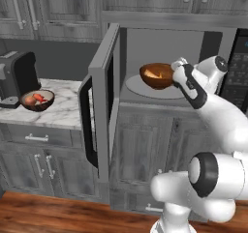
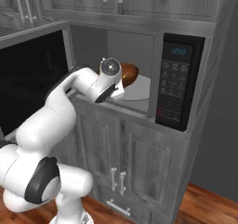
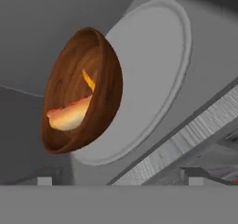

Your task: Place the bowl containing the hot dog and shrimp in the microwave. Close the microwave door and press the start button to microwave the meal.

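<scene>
Bowl (image 1: 157, 75) sits on the turntable (image 3: 153, 79) inside the microwave (image 2: 179, 83) — end effector (image 1: 175, 77) open beside it; retract straight, avoiding rim contact — then swing the door (image 1: 104, 99) shut

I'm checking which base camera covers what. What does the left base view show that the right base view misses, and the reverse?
Left base view alone: the marble counter with a black coffee machine and a dark bowl of red food, plus the open microwave door seen edge-on with its handle.

Right base view alone: the whole black keypad panel with its lit display.

Both: the microwave interior, its pale turntable, the reddish-brown bowl on it, and the arm reaching in.
</scene>
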Robot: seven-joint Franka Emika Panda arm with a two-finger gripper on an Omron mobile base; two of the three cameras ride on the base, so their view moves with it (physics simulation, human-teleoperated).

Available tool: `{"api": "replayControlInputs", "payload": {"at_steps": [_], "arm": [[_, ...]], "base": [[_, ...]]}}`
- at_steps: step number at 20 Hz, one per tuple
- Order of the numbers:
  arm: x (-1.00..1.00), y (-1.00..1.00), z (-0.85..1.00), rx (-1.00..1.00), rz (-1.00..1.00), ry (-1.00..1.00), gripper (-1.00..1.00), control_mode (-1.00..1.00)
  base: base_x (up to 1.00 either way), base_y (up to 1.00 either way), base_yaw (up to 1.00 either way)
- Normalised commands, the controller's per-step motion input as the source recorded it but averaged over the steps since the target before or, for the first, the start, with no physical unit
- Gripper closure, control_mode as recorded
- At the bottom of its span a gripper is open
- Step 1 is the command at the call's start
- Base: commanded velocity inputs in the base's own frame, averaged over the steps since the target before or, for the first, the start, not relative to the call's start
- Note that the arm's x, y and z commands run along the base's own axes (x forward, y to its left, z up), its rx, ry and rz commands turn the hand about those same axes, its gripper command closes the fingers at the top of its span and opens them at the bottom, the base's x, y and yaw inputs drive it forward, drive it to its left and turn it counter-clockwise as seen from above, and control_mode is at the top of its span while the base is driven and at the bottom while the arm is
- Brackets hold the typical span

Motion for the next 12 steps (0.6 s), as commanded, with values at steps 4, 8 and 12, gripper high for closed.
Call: {"api": "replayControlInputs", "payload": {"at_steps": [4, 8, 12], "arm": [[-1.0, 0.24, 0.38, -0.45, 0.38, 0.0, -1.0, -1.0], [-1.0, 0.22, 0.35, -0.53, 0.45, 0.0, -1.0, -1.0], [-1.0, 0.42, 0.32, -0.58, 0.43, 0.0, -1.0, -1.0]], "base": [[0.0, 0.0, 0.0], [0.0, 0.0, 0.0], [0.0, 0.0, 0.0]]}}
